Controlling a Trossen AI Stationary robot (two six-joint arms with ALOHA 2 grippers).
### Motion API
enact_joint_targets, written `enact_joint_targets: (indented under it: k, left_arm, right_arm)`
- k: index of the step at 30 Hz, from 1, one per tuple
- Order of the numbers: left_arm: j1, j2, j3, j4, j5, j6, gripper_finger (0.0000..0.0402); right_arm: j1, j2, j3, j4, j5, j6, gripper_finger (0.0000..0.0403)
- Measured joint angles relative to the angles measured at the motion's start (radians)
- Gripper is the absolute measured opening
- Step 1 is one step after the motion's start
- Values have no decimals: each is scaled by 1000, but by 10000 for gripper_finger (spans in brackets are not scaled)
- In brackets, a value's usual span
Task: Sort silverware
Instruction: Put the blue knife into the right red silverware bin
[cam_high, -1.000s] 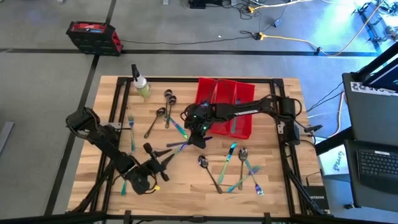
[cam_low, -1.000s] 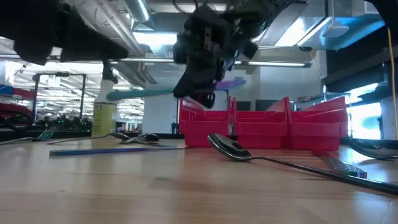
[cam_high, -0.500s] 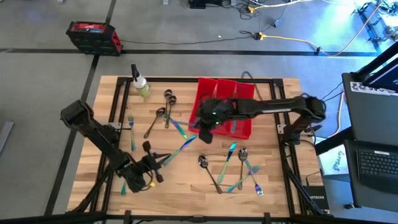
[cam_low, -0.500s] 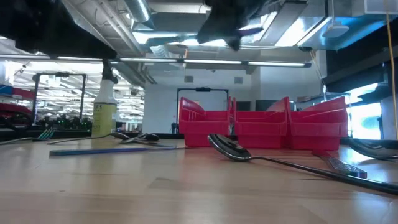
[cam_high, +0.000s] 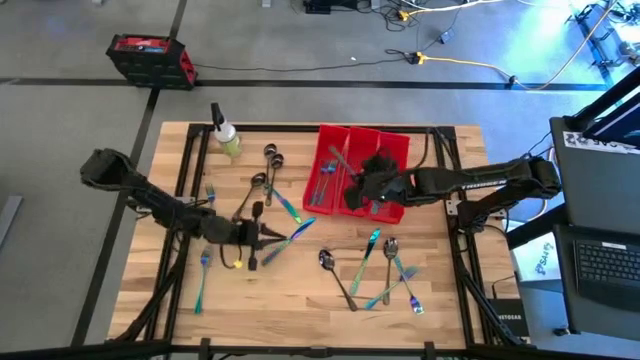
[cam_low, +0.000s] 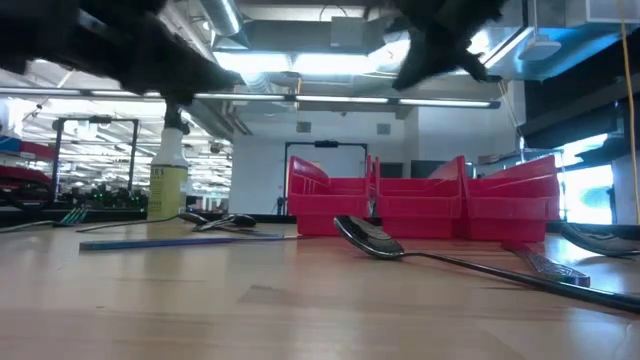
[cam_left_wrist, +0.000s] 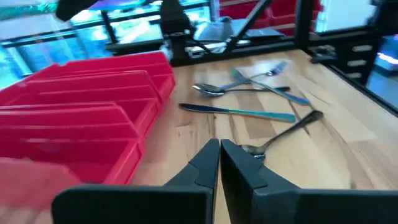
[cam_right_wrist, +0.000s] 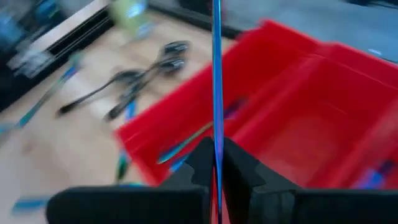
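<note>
My right gripper (cam_high: 362, 186) hangs over the red bins (cam_high: 395, 150), shut on a thin blue piece of silverware (cam_right_wrist: 217, 56). My left gripper (cam_high: 268, 236) is shut with nothing showing between its fingers (cam_left_wrist: 219, 155), over the table's middle left. Just beyond it lie a spoon (cam_left_wrist: 283, 129) and an iridescent piece (cam_high: 293, 236). More silverware lies flat on the wood: dark spoons (cam_high: 272, 156), a fork (cam_high: 211, 200), a cluster at the front right (cam_high: 385, 265). Some pieces lie inside the bins (cam_high: 326, 178). My right gripper pinches the thin blue piece (cam_right_wrist: 217, 127) between its two fingers. The piece lies across the fingers rather than along them. The fingers slant downward, coming from the table's right side. The piece is lifted clear, above the red bins.
A spray bottle with yellowish liquid (cam_high: 226, 136) stands at the far left corner. A black frame rail (cam_high: 190, 170) runs along the table's left side and another along the right (cam_high: 452, 190). Bare wood lies along the near edge (cam_high: 300, 310).
My right gripper has carried the blue piece from the table's middle up and toward the right, over the red bins, and has rolled, with the piece still across its fingers. My left gripper has turned but stayed at about the same spot.
</note>
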Motion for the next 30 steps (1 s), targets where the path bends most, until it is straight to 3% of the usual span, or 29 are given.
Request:
enact_joint_targets:
  k: [3, 7, 16, 22, 30]
  left_arm:
    - [80, 0, 0, -7, 136, 15, 0]
    - [142, 2, 0, -50, 234, 33, 0]
    - [185, 2, 0, -46, 287, 53, 0]
    - [188, 2, 0, -12, 286, 72, 0]
    - [220, 2, 69, -10, 236, 215, 27]
  right_arm:
    - [-1, -44, -75, -17, 92, 136, 0]
    - [-2, -61, -160, -75, 185, 344, 0]
    - [-5, -61, -241, -104, 258, 563, 0]
    - [-10, -62, -243, -105, 226, 495, 0]
    - [-11, -197, -243, -31, -36, 59, 0]
